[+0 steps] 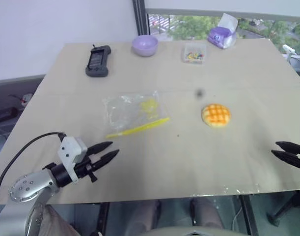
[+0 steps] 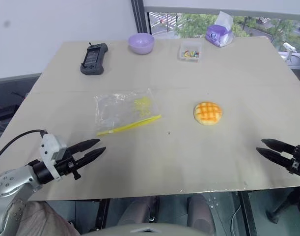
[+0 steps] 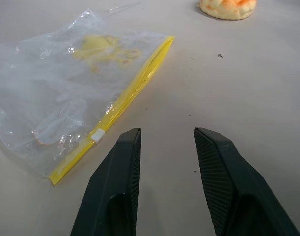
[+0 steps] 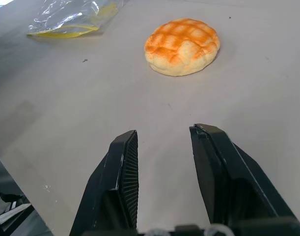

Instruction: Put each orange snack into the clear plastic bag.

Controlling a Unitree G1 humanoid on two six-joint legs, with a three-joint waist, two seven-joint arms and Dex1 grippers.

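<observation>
Left gripper near left table edge, fingers spread, holding nothing, above the table. Clear plastic bag lies flat and crinkly at centre-left, just beyond it, yellow closure strip along its near edge. Orange snack, round golden bun with scored grid top, sits right of the bag, well apart, bare tabletop all around. Right gripper at near right edge, fingers spread, empty. Far edge: black controller, purple bowl, small clear box.
</observation>
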